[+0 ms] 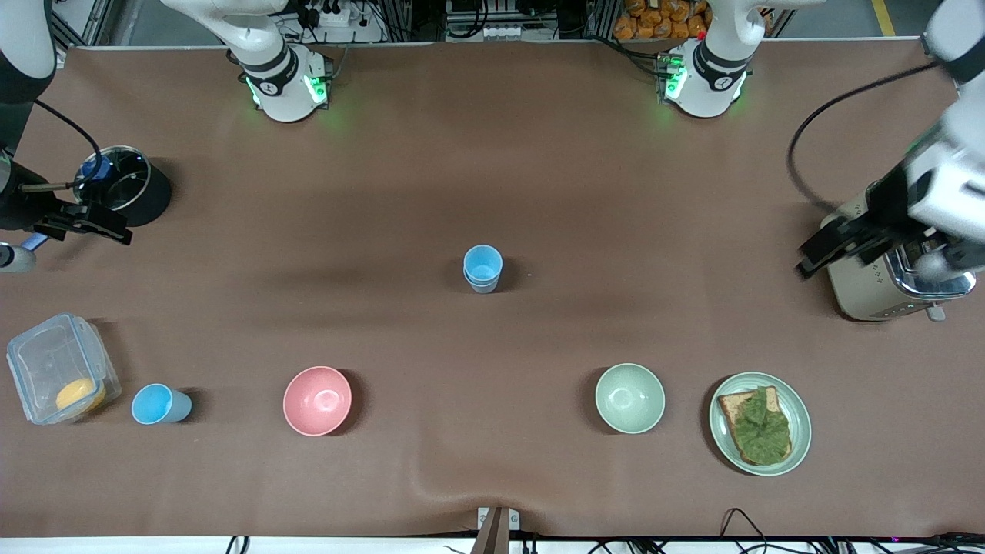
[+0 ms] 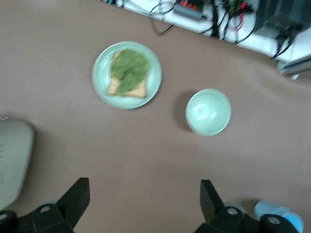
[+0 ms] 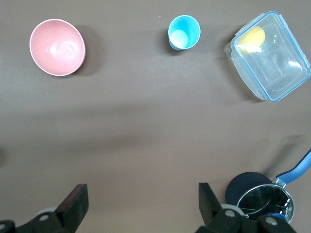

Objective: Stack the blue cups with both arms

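1. Right gripper (image 1: 81, 223): jaws wide apart, empty, beside one pot (image 1: 123, 185).
2. Blue cups: one single cup (image 1: 158, 404); one stacked pair (image 1: 482, 268) midway between the grippers.
3. Left gripper (image 1: 839, 246): jaws spread, empty, beside one toaster (image 1: 885, 292).

Stacked cups (image 1: 482, 268) at table (image 1: 492, 169) centre, one nested in the other. Single cup (image 1: 159, 405) upright near the front camera edge, toward the right arm's end, between box (image 1: 60, 369) and first bowl (image 1: 317, 400). Box just beside that cup, at the table's end. Second bowl (image 1: 629, 398) in the same row, toward the left arm's end; plate (image 1: 760, 423) beside it, toast (image 1: 756, 426) on the plate. Toaster (image 1: 885, 277) farther from the camera than the plate, at the left arm's end. Pot (image 1: 123, 187) farther from the camera than the box, at the right arm's end.

Left gripper (image 1: 827, 248) over the table just beside the toaster. Right gripper (image 1: 96, 223) just beside the pot.
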Available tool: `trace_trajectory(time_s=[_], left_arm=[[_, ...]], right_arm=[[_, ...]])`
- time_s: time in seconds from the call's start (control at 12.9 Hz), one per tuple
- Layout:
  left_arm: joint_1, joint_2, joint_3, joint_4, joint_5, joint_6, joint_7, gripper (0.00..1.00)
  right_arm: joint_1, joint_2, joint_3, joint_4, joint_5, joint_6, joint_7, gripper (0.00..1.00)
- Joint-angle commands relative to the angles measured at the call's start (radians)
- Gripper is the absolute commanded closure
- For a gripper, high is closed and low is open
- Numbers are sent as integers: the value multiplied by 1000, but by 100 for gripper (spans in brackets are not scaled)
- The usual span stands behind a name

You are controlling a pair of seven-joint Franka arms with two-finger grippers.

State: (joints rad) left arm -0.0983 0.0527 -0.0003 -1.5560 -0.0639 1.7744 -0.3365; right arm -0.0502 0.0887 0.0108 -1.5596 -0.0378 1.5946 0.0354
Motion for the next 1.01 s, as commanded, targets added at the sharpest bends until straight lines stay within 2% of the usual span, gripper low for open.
trace_trajectory(time_s=[0.0, 0.16, 0.54, 0.93], left_arm=[[3, -22, 14, 42, -8, -143, 28, 0], [18, -33, 13, 44, -5, -188, 33, 0], [60, -36, 4, 40, 44, -219, 180, 0], [63, -39, -3, 36, 95, -240, 192, 0]], right_arm=[[-28, -6, 21, -2, 7, -5, 14, 0], [-30, -6, 21, -4, 7, -10, 14, 0], [-28, -6, 20, -2, 7, -11, 14, 0], [-28, -6, 20, -4, 7, -11, 12, 0]])
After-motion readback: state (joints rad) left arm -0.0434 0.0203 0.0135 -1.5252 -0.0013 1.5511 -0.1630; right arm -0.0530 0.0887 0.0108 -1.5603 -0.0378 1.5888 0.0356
